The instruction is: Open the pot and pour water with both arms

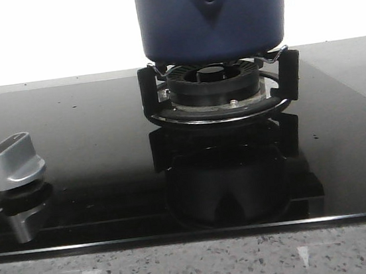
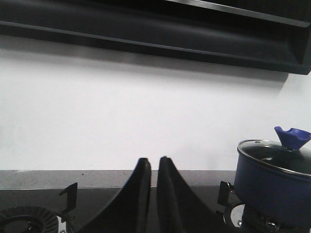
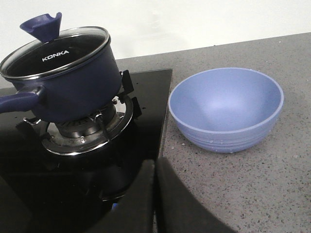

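Navy-blue and matte, the pot (image 1: 211, 14) sits on a gas burner (image 1: 216, 87) at the far middle of a glossy black cooktop (image 1: 105, 153). Its glass lid (image 3: 53, 51), with a blue knob (image 3: 43, 25), is on. A silver control knob (image 1: 13, 160) stands at the near left. To the pot's right, a light blue bowl (image 3: 227, 108) rests on the speckled grey table (image 3: 272, 184). The left gripper (image 2: 153, 165) and right gripper (image 3: 155, 167) are both clenched with nothing between their fingers, well apart from the pot.

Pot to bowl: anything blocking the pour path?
Nothing visible. The pot, glass lid still on, sits on the burner; the blue bowl stands beside it on bare counter.
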`<state>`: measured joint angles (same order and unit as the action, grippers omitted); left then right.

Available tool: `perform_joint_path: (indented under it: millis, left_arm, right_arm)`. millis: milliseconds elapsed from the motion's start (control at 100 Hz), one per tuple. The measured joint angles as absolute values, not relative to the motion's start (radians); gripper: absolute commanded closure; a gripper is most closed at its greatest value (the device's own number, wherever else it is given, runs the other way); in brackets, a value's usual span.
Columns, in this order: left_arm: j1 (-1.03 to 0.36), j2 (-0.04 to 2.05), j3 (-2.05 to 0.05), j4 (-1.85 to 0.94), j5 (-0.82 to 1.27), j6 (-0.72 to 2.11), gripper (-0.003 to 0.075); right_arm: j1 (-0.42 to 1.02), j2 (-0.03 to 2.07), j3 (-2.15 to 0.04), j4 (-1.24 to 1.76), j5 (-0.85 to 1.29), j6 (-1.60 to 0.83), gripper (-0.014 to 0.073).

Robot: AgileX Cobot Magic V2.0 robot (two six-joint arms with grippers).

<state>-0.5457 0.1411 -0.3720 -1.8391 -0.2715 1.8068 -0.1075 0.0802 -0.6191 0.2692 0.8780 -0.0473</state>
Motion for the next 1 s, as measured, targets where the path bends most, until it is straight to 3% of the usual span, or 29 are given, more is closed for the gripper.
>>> perform_joint_path:
  millis: [230,310,380,500,590,830,1000]
  left_arm:
    - [-0.546,0.143,-0.324,-1.826,-0.274,1.825,0.0740]
    - [-0.546,0.148,-0.279,-1.647,-0.224,1.758,0.0740]
    - [-0.538,0.152,-0.246,-1.315,-0.118,1.541,0.0740]
    - [-0.481,0.154,-0.195,-0.721,0.019,0.923,0.0740]
    - [-0.403,0.154,-0.144,-0.431,0.062,0.538,0.0740]
    - [-0.169,0.154,-0.047,-0.275,0.085,0.256,0.0740]
    - [-0.116,0.104,0.001,-0.251,0.079,0.234,0.0740]
  right_arm:
    - [-0.108,0.080,-0.619,0.269,0.878,-0.047,0.0661]
    - [-0.108,0.080,-0.619,0.269,0.878,-0.047,0.0661]
    - [-0.108,0.080,-0.619,0.269,0.878,-0.047,0.0661]
    - [-0.108,0.080,-0.619,0.269,0.878,-0.049,0.0661]
    - [-0.108,0.080,-0.619,0.269,0.878,-0.049,0.0661]
    - [-0.108,0.080,-0.619,0.269,0.878,-0.049,0.0661]
    - [-0.108,0.080,-0.619,0.269,0.878,-0.049,0.0661]
